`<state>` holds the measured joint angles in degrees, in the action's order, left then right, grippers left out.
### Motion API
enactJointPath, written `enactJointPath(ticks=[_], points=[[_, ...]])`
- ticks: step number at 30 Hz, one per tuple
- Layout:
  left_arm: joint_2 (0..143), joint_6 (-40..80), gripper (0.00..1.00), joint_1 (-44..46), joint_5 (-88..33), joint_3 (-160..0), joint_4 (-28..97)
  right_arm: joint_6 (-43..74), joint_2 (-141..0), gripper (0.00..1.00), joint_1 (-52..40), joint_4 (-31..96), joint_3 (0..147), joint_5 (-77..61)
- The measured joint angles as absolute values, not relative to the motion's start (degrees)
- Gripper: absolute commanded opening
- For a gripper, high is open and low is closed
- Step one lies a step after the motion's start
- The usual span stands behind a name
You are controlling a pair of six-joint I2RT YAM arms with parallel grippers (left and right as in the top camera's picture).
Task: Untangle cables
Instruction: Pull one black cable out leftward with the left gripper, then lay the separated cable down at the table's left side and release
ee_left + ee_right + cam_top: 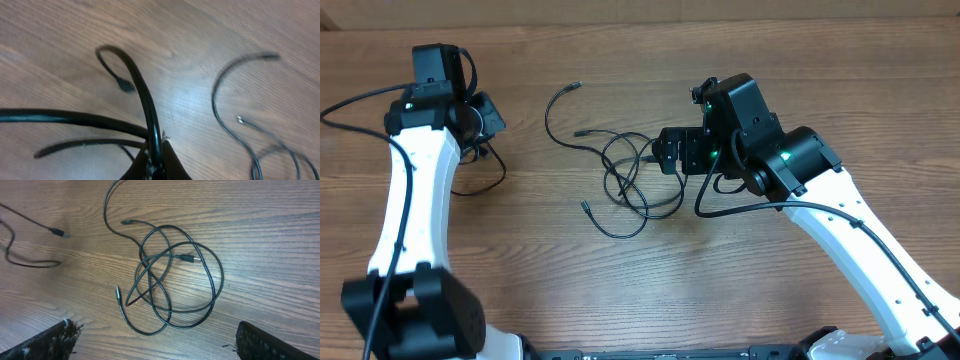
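Find the cables (150, 275) mid-table (820, 60): approx 2 or 3 thin black lines lying flat in loose overlapping loops, just in front of the right gripper (667, 150). See its fingers (50, 340) spread wide apart, holding nothing, hovering over the pile. Note the left gripper (156, 150) off to the left, well apart from the pile, pinched tight on 1 separate cord (144, 92) arching up from the tips and ending in a small plug (125, 86).

Expect very light, limp, slightly springy stuff w/ a smooth jacket. Prob. slides through a weak pinch, drags neighbours when pulled, keeps its curl. Not fragile, but no yanking at the ends. Can't tell for sure whether truly knotted or only overlaid; looks overlaid.

Best to grab at a free end: the connector (187, 258) lying inside the loops, or the bare tip (118, 291) at the pile's lower left. Pinch just behind the connector, thicker there and less likely to slip. Avoid closing on a crossing, else 2 lines lifted together. Pull slow & low, outward along the line's own run.
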<state>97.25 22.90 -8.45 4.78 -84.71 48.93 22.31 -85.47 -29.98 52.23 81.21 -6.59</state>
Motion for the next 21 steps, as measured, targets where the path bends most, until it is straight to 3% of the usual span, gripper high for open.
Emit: enactJointPath(ticks=[3, 7, 11, 13, 17, 21], points=[[101.6, 23.6, 0.09, -13.1, 1.8, -84.7, 41.6, 22.3, -85.5, 1.00, -30.0, 52.2, 81.2, -6.6], [102.2, 22.1, 0.13, -23.4, -14.0, -84.7, 35.5, 22.3, -85.5, 1.00, -30.0, 52.2, 81.2, -6.6], [102.2, 21.0, 0.13, -37.5, -29.4, -84.7, 33.8, 22.3, -85.5, 1.00, -29.9, 52.2, 81.2, -6.6], [102.2, 20.8, 0.14, -40.0, -30.3, -84.7, 34.6, 22.3, -85.5, 1.00, -29.9, 52.2, 81.2, -6.6], [102.2, 21.5, 0.13, -41.2, -29.8, -84.3, 35.7, 22.3, -85.5, 1.00, -29.9, 52.2, 81.2, -6.6], [102.2, 21.6, 0.14, -34.7, -29.0, -83.6, 33.7, 22.3, -85.5, 1.00, -29.9, 52.1, 81.2, -6.6]])
